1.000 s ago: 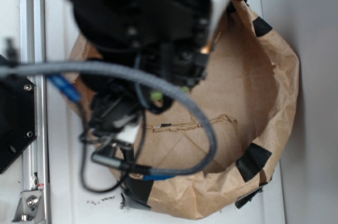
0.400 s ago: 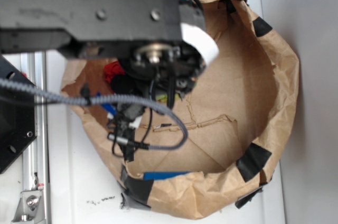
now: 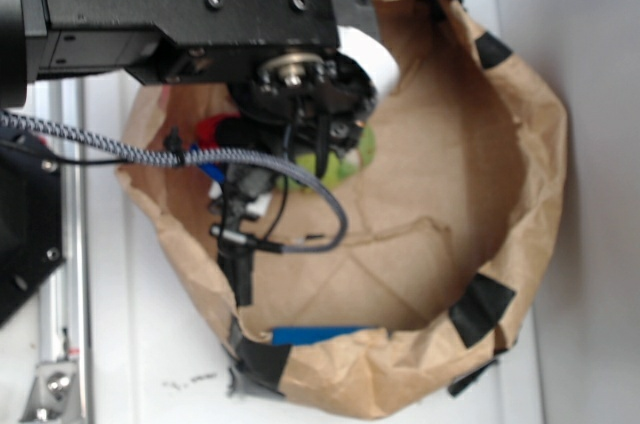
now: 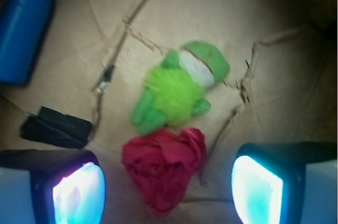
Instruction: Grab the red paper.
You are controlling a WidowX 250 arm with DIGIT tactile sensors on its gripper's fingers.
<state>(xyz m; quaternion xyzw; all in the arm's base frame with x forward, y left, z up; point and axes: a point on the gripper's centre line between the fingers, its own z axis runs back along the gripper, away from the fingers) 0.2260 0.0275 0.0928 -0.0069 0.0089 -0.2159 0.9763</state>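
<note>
The red paper is a crumpled red wad lying on the brown bag floor. In the wrist view it sits between my two fingers and a little ahead of them, touching neither. My gripper is open, with its fingers wide apart to the left and right of the wad. The green plush frog lies just beyond the paper and touches its far edge. In the exterior view my arm covers most of the paper; only a red patch shows, with the frog to its right.
Everything lies inside a large brown paper bag with black tape patches. A blue bottle lies at the far left of the wrist view, and a black tape piece lies near my left finger. A metal rail runs along the left.
My arm has moved toward the top of the exterior view and come into sharper focus over the bag. The red paper and the frog now peek out beneath it.
</note>
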